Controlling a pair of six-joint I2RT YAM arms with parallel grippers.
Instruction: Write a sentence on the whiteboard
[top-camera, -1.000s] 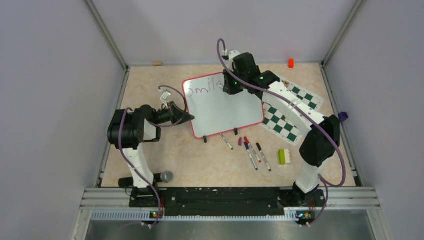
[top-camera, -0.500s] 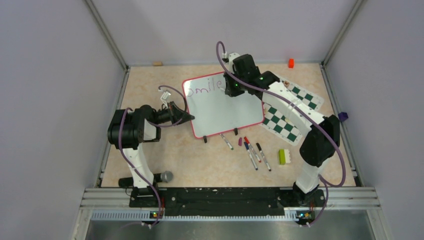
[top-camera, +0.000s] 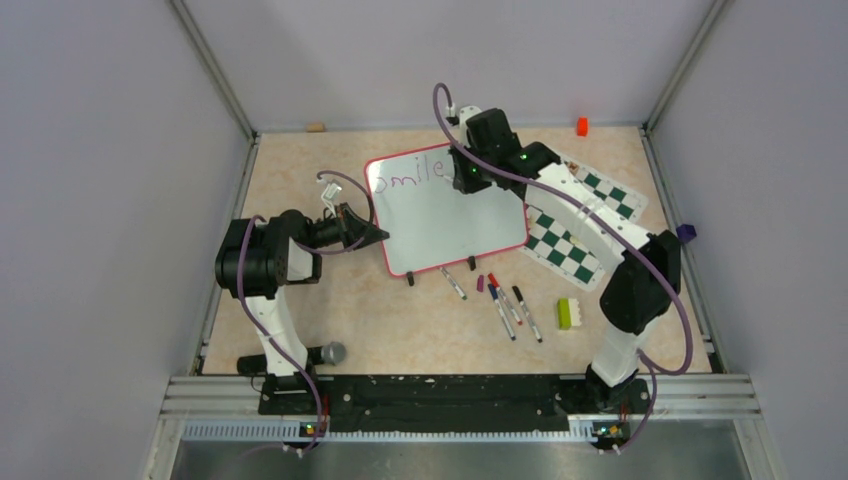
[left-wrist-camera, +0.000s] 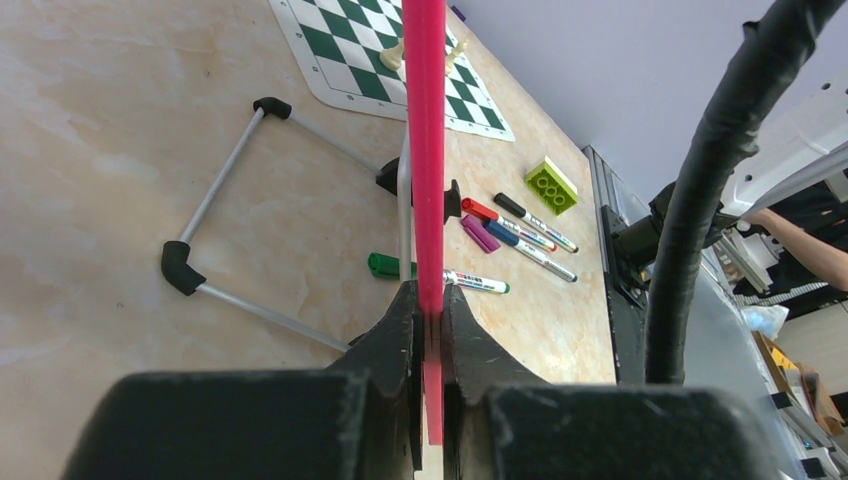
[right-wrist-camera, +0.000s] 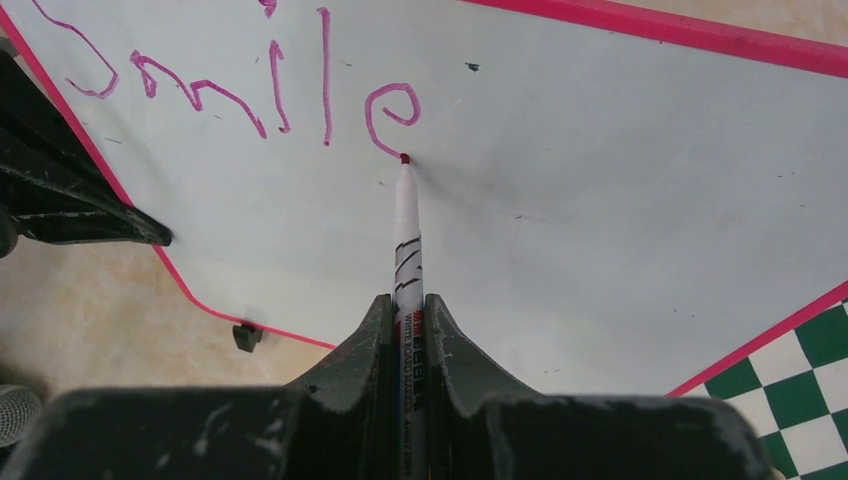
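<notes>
Over the whiteboard (right-wrist-camera: 600, 200), right claw (right-wrist-camera: 407, 298) with marker (right-wrist-camera: 406, 225)

Bare bench (top-camera: 300, 170) lay open left of the whiteboard (top-camera: 440, 220). Loose markers (top-camera: 503, 312) and a green block (top-camera: 567, 313) cluttered the near strip, and a chess mat (top-camera: 565, 250) covered the right.

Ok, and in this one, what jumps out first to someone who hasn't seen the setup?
The pink-rimmed whiteboard at mid-table stands out, with magenta lettering reading "Smile" near its far edge. The right gripper pinches a marker whose tip sits at the tail of the final "e". The left gripper clamps the board's left rim, and loose markers lie on the table nearer the arms.
</notes>
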